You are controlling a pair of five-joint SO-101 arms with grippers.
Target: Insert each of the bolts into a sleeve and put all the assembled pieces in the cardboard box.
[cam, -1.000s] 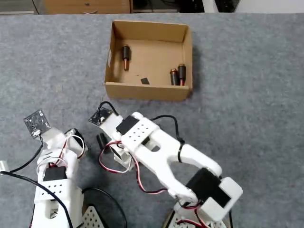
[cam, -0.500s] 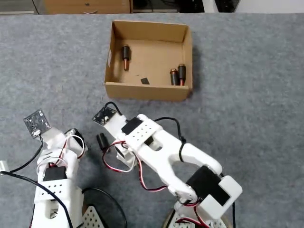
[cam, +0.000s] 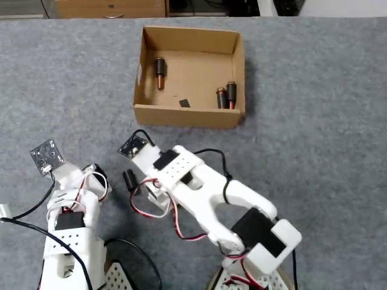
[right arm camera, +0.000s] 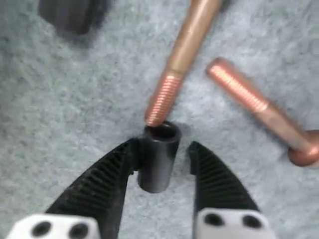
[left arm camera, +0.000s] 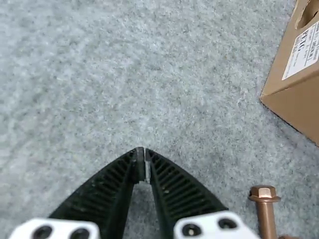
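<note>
— Left hand, condition?
— Fingers pressed together, nothing held, low over the grey, carpet-like tabletop. A copper bolt lies just beside it, and a corner of the cardboard box is near.
— Right hand?
— Spread around a black sleeve; one finger touches it, the other stands apart. A bolt lies with its threaded tip at the sleeve's mouth, a further bolt beside. A loose sleeve lies between the arms.
— Box contents?
— Three assembled pieces: one by the left wall, two at the right front corner.
— Room?
— Wooden drawers beyond the tabletop's far edge.
</note>
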